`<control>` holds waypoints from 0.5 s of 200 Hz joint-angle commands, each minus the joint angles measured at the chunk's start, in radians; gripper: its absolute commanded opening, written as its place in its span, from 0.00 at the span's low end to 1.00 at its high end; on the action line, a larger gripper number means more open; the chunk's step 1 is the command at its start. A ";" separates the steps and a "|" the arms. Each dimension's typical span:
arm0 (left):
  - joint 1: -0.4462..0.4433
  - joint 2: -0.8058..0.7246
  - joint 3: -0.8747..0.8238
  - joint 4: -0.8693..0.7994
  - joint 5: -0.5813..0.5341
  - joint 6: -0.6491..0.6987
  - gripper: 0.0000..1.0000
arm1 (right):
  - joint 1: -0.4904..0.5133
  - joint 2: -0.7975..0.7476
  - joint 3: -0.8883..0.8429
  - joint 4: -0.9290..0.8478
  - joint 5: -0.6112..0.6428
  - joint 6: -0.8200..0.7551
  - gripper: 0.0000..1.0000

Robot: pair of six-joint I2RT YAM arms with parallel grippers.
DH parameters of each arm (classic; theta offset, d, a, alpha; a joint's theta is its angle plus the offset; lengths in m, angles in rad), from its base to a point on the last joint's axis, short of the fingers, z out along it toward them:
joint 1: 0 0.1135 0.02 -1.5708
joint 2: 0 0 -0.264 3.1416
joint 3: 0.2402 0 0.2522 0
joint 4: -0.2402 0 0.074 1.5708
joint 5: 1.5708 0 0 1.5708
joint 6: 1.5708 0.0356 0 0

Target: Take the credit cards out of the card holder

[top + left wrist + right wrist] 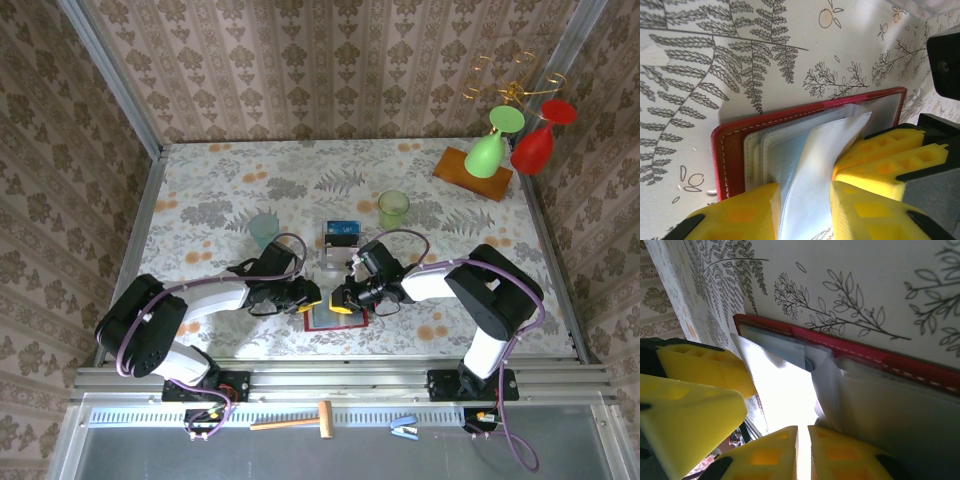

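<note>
The red card holder [336, 323] lies open on the table near the front edge, its grey inside up. In the left wrist view the card holder [730, 145] shows its stitched red edge. A pale inner leaf [825, 150] rises from it between the yellow fingers of my left gripper [805, 188], which is closing on it. My right gripper [803, 433] meets it from the other side, its jaws nearly together on the same bright leaf [780, 385]. Whether a credit card sits inside that leaf I cannot tell. In the top view the left gripper [313, 297] and right gripper [338, 298] almost touch.
A clear plastic box [340, 243] with a dark blue rectangle [342, 226] at its far end stands just behind the grippers. A teal cup [265, 229] and a green cup [393, 208] flank it. Two upturned glasses and a wooden board [472, 172] are at the back right.
</note>
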 commanded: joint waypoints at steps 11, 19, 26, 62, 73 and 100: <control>-0.012 0.029 -0.011 0.038 0.029 -0.020 0.27 | -0.007 0.044 -0.028 -0.028 0.039 0.010 0.15; -0.015 0.034 -0.011 0.046 0.031 -0.023 0.25 | -0.007 0.045 -0.029 -0.025 0.038 0.012 0.15; -0.016 0.038 -0.011 0.054 0.037 -0.026 0.24 | -0.007 0.045 -0.029 -0.023 0.038 0.014 0.15; -0.020 0.035 -0.020 0.080 0.048 -0.041 0.22 | -0.007 0.044 -0.030 -0.022 0.038 0.017 0.14; -0.021 0.030 -0.025 0.093 0.053 -0.048 0.22 | -0.007 0.040 -0.029 -0.019 0.034 0.021 0.15; -0.022 0.016 -0.031 0.099 0.053 -0.054 0.22 | -0.007 -0.006 -0.023 -0.029 0.041 0.031 0.21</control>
